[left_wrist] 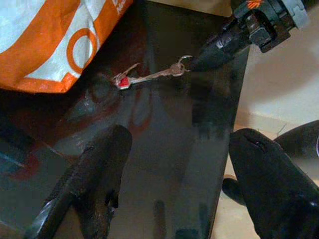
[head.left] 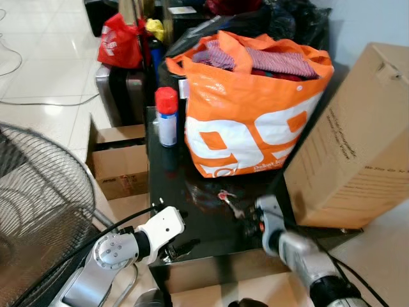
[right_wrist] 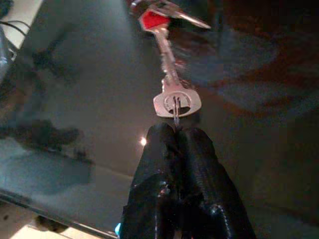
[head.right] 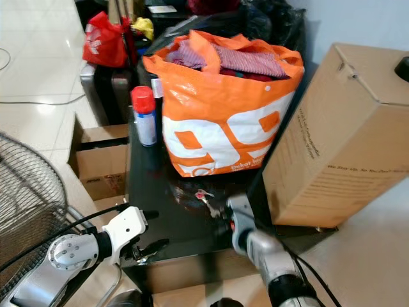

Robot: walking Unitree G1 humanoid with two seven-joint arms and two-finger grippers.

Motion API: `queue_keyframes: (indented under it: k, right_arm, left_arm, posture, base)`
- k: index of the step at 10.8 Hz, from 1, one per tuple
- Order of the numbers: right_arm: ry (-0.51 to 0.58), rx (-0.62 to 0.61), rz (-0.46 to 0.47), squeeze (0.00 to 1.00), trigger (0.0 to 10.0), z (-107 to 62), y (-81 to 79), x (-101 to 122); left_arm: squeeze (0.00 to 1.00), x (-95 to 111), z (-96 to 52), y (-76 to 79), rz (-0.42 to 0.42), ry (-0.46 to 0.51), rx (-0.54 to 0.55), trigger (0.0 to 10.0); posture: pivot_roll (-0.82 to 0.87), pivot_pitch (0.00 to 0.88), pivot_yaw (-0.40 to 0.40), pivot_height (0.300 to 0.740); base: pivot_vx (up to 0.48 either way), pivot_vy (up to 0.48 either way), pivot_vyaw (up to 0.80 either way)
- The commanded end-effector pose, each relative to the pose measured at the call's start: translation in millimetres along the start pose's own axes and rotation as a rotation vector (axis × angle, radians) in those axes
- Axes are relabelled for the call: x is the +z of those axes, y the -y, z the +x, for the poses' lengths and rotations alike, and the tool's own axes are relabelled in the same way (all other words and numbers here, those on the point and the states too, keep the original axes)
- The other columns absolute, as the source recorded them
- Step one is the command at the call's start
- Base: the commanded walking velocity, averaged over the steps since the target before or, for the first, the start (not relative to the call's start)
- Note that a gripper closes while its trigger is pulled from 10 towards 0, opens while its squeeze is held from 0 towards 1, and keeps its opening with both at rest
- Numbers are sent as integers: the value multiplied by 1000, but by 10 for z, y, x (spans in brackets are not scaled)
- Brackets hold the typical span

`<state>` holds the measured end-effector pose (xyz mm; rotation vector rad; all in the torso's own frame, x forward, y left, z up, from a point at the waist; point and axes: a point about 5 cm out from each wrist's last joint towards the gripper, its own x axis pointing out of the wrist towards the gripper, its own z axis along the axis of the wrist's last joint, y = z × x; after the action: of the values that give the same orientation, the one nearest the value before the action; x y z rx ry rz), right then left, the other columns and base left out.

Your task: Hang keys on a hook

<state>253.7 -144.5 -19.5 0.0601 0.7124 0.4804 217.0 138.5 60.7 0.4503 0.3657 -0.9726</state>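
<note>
Right gripper (right_wrist: 175, 130) jaws pinch the keys (right_wrist: 167, 74), stretched lengthwise straight away; left gripper (left_wrist: 184, 164) jaws gape.

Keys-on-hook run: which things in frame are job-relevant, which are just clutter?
Job:
- keys, on the black table
- right gripper, shut on the key ring
- left gripper, open, near the table's front edge

Clutter:
- orange bag
- spray can
- cardboard box
- fan

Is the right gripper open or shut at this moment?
Shut. The right gripper has both fingertips pressed together on the ring of the keys, which lie on the dark table.
</note>
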Motion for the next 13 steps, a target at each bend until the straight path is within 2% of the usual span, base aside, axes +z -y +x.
queue_keyframes:
  k: [1,3,4,5,7,8,13]
  right_arm:
    - [23,-11,-13,0,0,-36,60,38]
    - [14,-25,-39,0,0,-83,138,-20]
    - [-17,-9,-111,0,2863,-91,118,-79]
    - [-42,-27,-167,0,10000,-86,111,-126]
    - [-70,-46,-186,0,10000,-55,94,-198]
    - [-85,-46,-193,1000,10000,-43,84,-230]
    - [-34,-16,-195,1000,10000,-31,85,-116]
  left_arm:
    - [0,14,-2,12,8,8,-9,10000]
    - [0,2,8,16,11,9,-12,10000]
    - [0,-4,12,21,11,10,-14,10000]
    - [0,-6,16,24,12,10,-16,10000]
    - [0,-9,22,30,14,9,-19,10000]
    - [0,-6,22,28,13,12,-19,10000]
    - [0,-53,17,51,-22,-10,-38,10000]
  posture:
    - [-7,82,-42,740]
    - [-9,76,-40,740]
    - [-9,74,-40,740]
    - [-7,74,-40,740]
    - [-7,79,-39,740]
    - [-6,88,-42,740]
    - [-13,96,-54,740]
  base:
    - [0,0,0]
    - [0,0,0]
    - [0,0,0]
    - [0,0,0]
    - [0,0,0]
    - [0,0,0]
    - [0,0,0]
